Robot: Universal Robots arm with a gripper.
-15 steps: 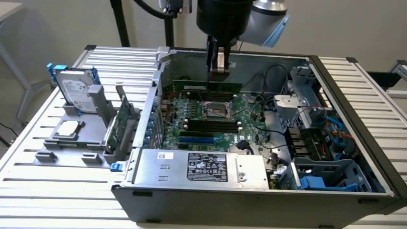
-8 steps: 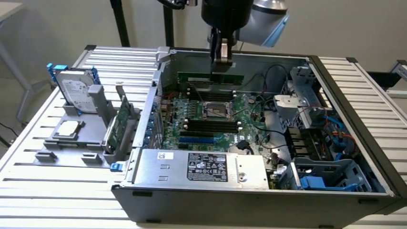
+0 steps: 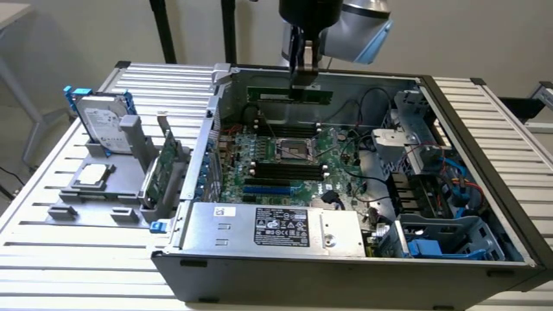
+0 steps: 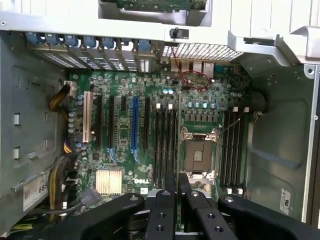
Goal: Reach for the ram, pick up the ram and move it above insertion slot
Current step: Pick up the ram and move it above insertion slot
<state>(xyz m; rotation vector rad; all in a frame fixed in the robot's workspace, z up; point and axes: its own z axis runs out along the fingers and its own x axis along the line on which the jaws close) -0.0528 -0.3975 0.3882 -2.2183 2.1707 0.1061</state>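
The ram point(image 3: 272, 96), a thin green stick, hangs level over the far part of the open computer case point(image 3: 484, 194). My gripper point(image 3: 302, 83) comes down from above and is shut on the stick's middle. In the wrist view the two black fingers point(image 4: 170, 186) stand close together, looking straight down on the motherboard point(image 4: 125, 130). Directly below them lie the long black memory slots point(image 4: 165, 142) beside the CPU socket point(image 4: 199, 155), with a second bank of slots point(image 4: 232, 150) on the socket's other side. In the exterior view the slots point(image 3: 289, 170) lie nearer the camera than the ram.
A grey fixture on the exterior view's left holds a hard drive point(image 3: 102, 123), a processor point(image 3: 93, 176) and an upright expansion card point(image 3: 162, 170). The power supply point(image 3: 276, 227) fills the case's near side. A drive cage point(image 3: 432, 168) and cables stand at the right.
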